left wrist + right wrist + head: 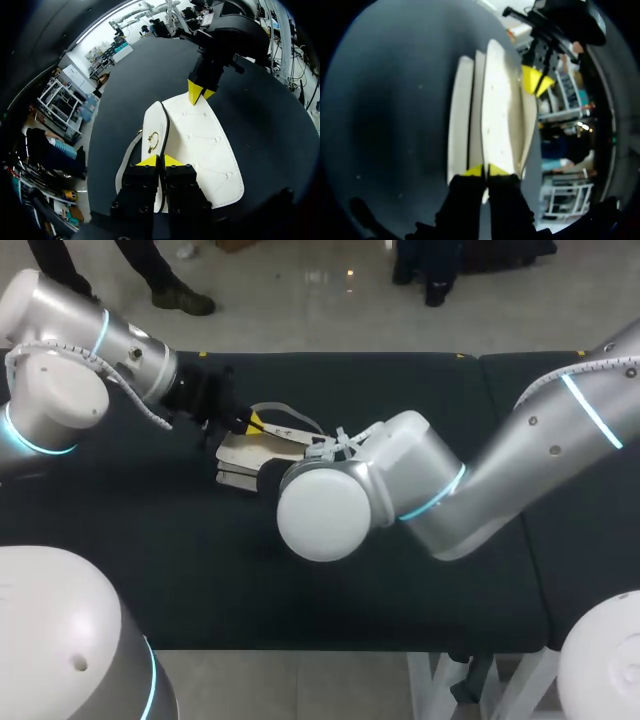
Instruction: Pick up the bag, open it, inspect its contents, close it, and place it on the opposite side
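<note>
A flat white bag [238, 454] lies on the black table [420, 390], left of the middle. My left gripper [250, 424] sits at its far left edge. In the left wrist view the left gripper [160, 161] is shut on the thin edge of the flap of the bag [200, 145], just short of a gold clasp [153, 142]. At the bag's other end, my right gripper [200, 93] pinches the edge. In the right wrist view the right gripper [485, 171] is shut on one panel of the bag [497, 110], with the left gripper [536, 82] ahead. My right wrist hides that gripper in the head view.
The bag's pale strap [292, 417] loops out beyond the bag towards the table's far side. My right arm [520, 450] crosses the table from the right. Bare black tabletop stretches in front of the bag and to the right.
</note>
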`<state>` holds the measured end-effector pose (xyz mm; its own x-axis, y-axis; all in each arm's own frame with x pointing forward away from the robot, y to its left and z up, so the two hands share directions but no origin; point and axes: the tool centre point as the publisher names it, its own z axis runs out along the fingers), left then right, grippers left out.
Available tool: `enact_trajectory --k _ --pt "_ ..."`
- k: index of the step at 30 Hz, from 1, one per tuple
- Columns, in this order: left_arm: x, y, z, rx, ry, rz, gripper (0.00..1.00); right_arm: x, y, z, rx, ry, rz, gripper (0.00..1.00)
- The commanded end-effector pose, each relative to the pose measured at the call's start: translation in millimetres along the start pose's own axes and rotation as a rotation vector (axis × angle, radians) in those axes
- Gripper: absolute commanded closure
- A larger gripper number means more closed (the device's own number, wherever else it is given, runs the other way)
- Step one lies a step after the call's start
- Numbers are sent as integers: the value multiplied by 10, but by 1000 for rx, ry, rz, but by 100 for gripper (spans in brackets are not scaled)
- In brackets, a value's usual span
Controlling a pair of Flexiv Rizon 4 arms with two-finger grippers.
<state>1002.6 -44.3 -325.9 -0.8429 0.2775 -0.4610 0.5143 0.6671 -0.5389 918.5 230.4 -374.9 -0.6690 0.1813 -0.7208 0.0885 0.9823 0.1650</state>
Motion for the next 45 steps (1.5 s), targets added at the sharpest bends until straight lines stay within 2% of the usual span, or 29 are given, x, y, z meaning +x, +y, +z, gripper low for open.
enact_trajectory --k 1,7,16,18,20,21,22,27,32,45 --pt "-173 127 -23 29 56 -44 100 63 -28 0 6 -1 -1 100" --pt "-215 168 -12 58 86 -112 100 63 -28 0 6 -1 -1 100" --pt "-243 132 -16 36 106 -101 100 63 -28 0 6 -1 -1 100" --pt "-208 100 -13 38 96 -70 71 63 -28 0 6 -1 -1 100" --pt "-165 80 -7 25 85 -47 27 63 -28 0 6 -1 -1 100" --pt "-143 73 -5 16 79 -44 11 63 -28 0 6 -1 -1 100" --pt "-120 72 -5 7 70 -44 3 63 -28 0 6 -1 -1 100" --pt "-7 75 13 -8 32 -33 1 63 -28 0 6 -1 -1 100" --pt "15 114 112 -29 26 -45 1 63 -28 0 6 -1 -1 100" --pt "-212 265 332 -40 35 -90 14 63 -28 0 6 -1 -1 100"
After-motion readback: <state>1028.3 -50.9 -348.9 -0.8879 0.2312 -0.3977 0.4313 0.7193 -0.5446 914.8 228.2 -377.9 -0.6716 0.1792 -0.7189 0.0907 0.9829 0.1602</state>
